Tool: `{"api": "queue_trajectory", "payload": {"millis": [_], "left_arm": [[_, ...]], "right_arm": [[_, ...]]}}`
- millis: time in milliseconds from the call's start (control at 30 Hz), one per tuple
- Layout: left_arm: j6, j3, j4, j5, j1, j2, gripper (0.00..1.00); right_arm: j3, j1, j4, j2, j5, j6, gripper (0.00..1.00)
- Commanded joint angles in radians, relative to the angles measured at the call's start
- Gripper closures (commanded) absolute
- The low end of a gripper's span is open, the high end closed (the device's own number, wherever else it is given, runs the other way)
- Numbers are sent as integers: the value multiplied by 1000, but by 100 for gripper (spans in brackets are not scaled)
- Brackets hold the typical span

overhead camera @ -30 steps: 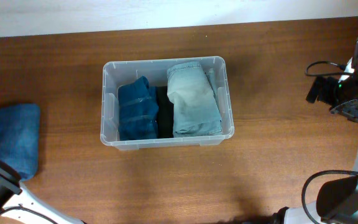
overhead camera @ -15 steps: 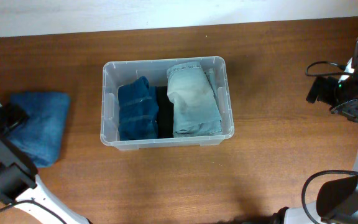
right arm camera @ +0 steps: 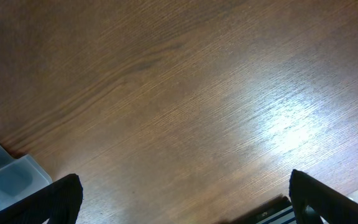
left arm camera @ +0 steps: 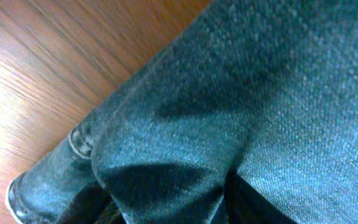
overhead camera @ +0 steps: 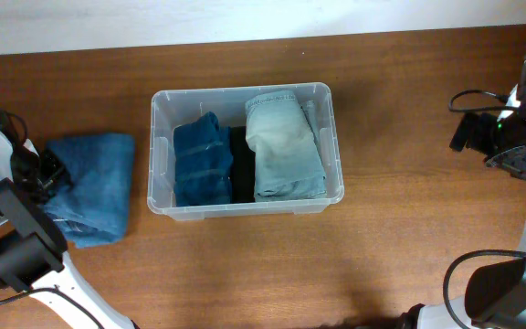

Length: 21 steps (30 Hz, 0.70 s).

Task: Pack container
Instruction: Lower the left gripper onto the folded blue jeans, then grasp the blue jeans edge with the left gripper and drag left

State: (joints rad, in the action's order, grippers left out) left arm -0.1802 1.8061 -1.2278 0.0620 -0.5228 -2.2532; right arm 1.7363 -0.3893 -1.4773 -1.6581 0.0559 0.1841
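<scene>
Clear container (overhead camera: 241, 90) lies well right of the left pincer (overhead camera: 51, 174) clamping denim (overhead camera: 97, 187).

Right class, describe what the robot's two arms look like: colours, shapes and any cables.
Both mix smooth white links with boxy black segments. The left arm has a rounded white link beside black blocks. The right arm carries looping black cables, and its fingers are plain black.

Wood-grain worktop (overhead camera: 400, 238) carrying two things.
A clear plastic container (overhead camera: 236, 90) stands near the middle of the worktop, closer to its far edge. A folded dark-blue denim garment (overhead camera: 94, 183) lies on bare wood near the container's left wall, not touching it.
</scene>
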Motion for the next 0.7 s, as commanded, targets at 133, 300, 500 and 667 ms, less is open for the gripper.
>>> {"api": "queue_trajectory", "payload": {"millis": [133,300,500,667], "left_arm": [[17,-82,-111,266,19,-91,63],[18,-82,-122,175,5,-36,62],[71,-82,-124,-65,1,95,51],[169,-82,-93,-85,1,176,25]], "right_arm": [[6,-5,0,0,8,3,2],[6,-5,0,0,9,3,2],[6,-5,0,0,8,3,2],[6,-5,0,0,9,3,2]]}}
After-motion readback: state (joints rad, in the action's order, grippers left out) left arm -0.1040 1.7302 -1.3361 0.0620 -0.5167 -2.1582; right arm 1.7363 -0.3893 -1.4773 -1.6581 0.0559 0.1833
